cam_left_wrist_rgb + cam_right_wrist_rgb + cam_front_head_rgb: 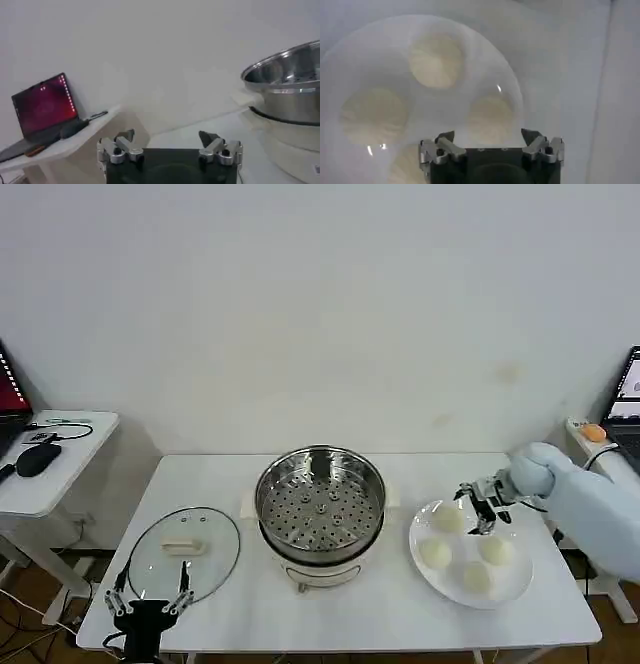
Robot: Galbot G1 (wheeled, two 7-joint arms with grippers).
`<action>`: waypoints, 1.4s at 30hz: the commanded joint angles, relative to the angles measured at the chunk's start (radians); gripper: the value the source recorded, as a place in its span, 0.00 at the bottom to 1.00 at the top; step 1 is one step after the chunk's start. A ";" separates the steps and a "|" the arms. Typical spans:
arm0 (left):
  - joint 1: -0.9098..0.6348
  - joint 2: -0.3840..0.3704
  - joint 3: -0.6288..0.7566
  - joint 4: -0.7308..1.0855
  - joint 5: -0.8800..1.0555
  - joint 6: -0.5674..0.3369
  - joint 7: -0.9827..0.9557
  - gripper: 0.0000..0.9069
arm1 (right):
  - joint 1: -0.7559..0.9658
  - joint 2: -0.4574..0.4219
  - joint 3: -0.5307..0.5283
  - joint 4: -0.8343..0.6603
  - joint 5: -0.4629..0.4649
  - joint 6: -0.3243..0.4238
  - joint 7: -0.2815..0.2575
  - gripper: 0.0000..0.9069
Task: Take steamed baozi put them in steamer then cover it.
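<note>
Jaws of the right gripper [482, 506] stand spread and empty over the plate's [515, 586] far rim, above four baozi [436, 553] lying apart. Left gripper [150, 602], jaws also spread, waits at the counter's [400, 614] near-left edge beside the cover [185, 549]. Between them the steamer [320, 502] sits uncovered and empty. Bare counter lies in front. A laptop [45, 106] sits on a side table. No writing reads.

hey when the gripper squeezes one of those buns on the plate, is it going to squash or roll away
Probably squash a little: the steamed baozi look like soft, smooth dough, so a hard pinch could dent them. Their round shape suggests one might roll on the flat white plate if nudged off-centre. The right gripper hangs open above the plate, near one bun, wide enough for a gentle grasp.
</note>
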 commanded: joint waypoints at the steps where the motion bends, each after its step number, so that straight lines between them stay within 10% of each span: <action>1: 0.000 0.000 0.001 0.000 0.001 -0.001 0.000 1.00 | 0.035 0.099 -0.051 -0.118 -0.024 -0.037 0.003 1.00; 27: -0.002 -0.001 -0.001 -0.008 0.001 -0.001 0.002 1.00 | 0.051 0.119 -0.055 -0.152 -0.014 -0.050 -0.014 0.68; 42: 0.001 0.003 0.002 -0.022 -0.002 0.003 0.002 1.00 | 0.420 -0.016 -0.235 0.073 0.200 -0.019 -0.061 0.68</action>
